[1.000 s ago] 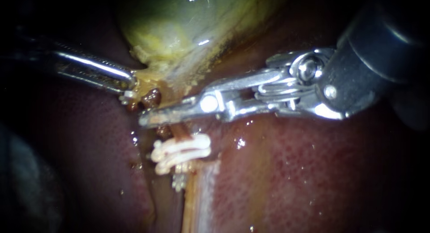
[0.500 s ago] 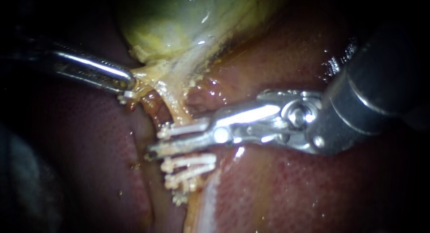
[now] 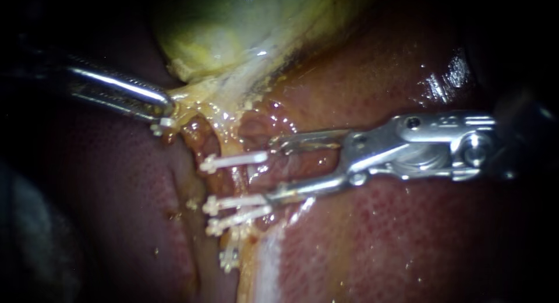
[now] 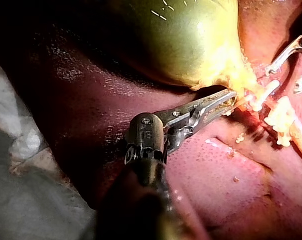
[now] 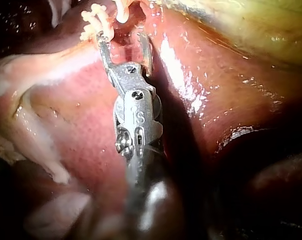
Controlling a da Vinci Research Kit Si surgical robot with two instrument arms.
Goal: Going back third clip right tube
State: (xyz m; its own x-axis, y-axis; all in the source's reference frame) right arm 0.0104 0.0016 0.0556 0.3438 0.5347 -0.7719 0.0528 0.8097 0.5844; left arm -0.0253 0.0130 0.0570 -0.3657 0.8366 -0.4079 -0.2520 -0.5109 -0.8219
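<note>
A thin tan tube [image 3: 234, 176] runs down from the yellow-green gallbladder [image 3: 244, 29] over the red liver [image 3: 407, 233]. It carries an upper white clip [image 3: 233, 161] and, lower down, two white clips [image 3: 236, 208] close together. My right instrument [image 3: 272, 170] has its jaws open just right of the clips, one jaw level with the upper clip, the other touching the lower pair. They hold nothing, as the right wrist view [image 5: 123, 41] also shows. My left instrument [image 3: 166, 113] is shut on yellow tissue at the gallbladder's neck [image 4: 238, 97] and holds it taut.
A further white clip piece [image 3: 228, 258] lies lower along the tube beside a pale band of tissue [image 3: 268, 262]. Grey cloth [image 4: 21, 150] borders the liver beside my left instrument's shaft. The gallbladder [image 4: 190, 40] bulges ahead of its jaws.
My right instrument came down onto the tube with its jaws together, then opened them and drew back to the right. A white clip now sits on the tube above the lower two.
</note>
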